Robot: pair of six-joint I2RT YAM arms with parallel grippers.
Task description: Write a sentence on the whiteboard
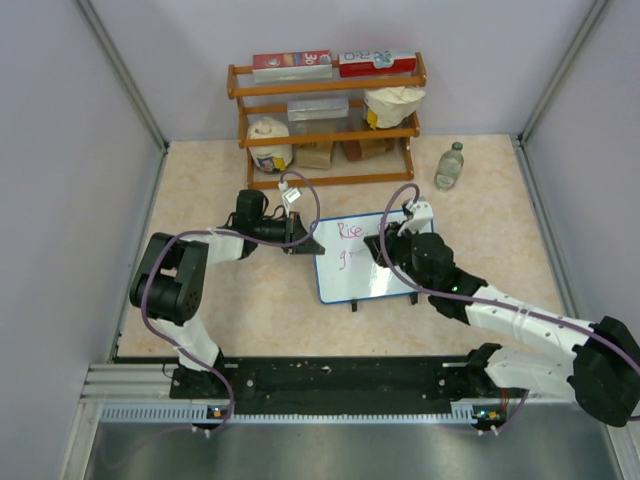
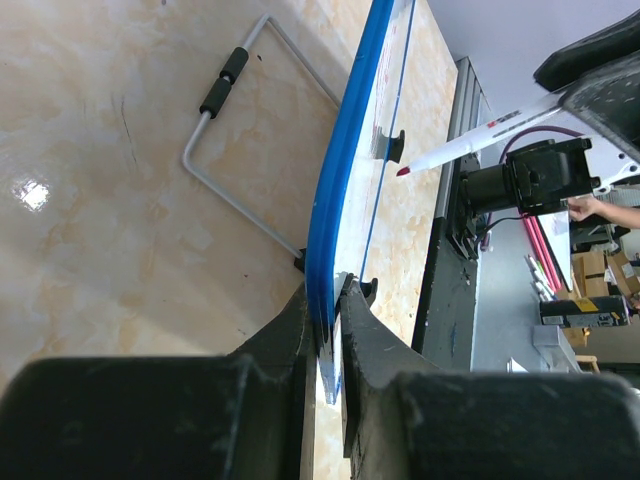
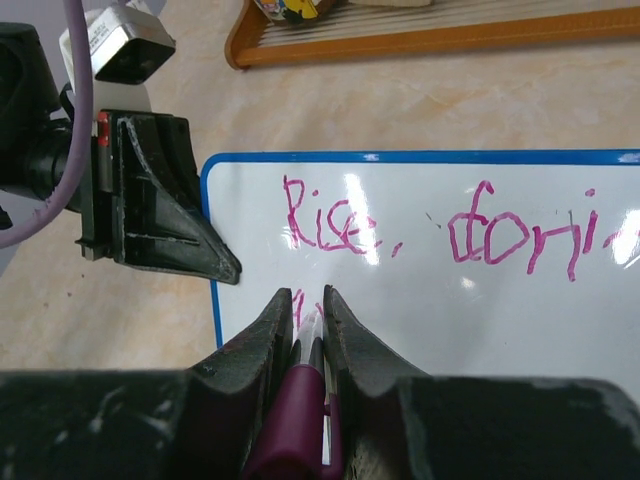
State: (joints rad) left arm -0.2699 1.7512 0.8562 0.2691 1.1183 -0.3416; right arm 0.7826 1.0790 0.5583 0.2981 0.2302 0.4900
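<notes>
The whiteboard (image 1: pixel 372 278) with its blue frame lies mid-table; pink lettering (image 1: pixel 350 231) reads "Rise" with a second line begun below. My left gripper (image 1: pixel 304 240) is shut on the board's left frame edge; the left wrist view shows its jaws pinching the blue frame (image 2: pixel 338 190) at my left gripper (image 2: pixel 330 305). My right gripper (image 1: pixel 385 247) is over the board, shut on a magenta marker (image 3: pixel 300 385). In the right wrist view my right gripper (image 3: pixel 307 300) holds the tip off the board (image 3: pixel 480 320), below "Rise, don" (image 3: pixel 330 225). The marker tip (image 2: pixel 403 171) is clear of the surface.
A wooden rack (image 1: pixel 330 82) with boxes, bags and a jar stands at the back. A clear bottle (image 1: pixel 449 166) stands to its right. The board's wire stand (image 2: pixel 215 140) lies folded out behind it. Grey walls close in left and right; a black rail (image 1: pixel 340 378) runs along the near edge.
</notes>
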